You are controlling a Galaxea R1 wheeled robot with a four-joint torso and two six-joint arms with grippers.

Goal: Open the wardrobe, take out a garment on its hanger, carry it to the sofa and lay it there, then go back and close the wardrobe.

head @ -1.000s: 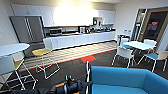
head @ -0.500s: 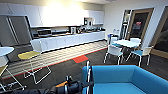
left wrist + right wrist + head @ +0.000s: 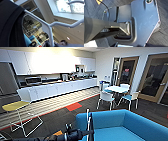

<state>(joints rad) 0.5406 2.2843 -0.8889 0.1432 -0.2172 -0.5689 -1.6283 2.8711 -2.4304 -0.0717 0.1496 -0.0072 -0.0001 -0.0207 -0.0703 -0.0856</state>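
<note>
**Hanger carried at the near edge of the blue sofa**

In the head view the bright blue sofa (image 3: 120, 127) filled the near right, its back facing the kitchen. At its left end the thin white hanger (image 3: 88, 122) stood upright, just above the left gripper (image 3: 75, 134), whose dark arm reached in from the near left. That pincer's fingers were clamped on the hanger.

The left wrist view showed the hanger's white bars (image 3: 50, 26) close up, with the black garment (image 3: 11, 25) draped over 1 side.

The right gripper's opening could not be judged.

Farther off stood a yellow chair (image 3: 18, 107) at left, white kitchen cabinets (image 3: 60, 88) along the far wall, and a round table (image 3: 117, 89) with chairs at right.
</note>
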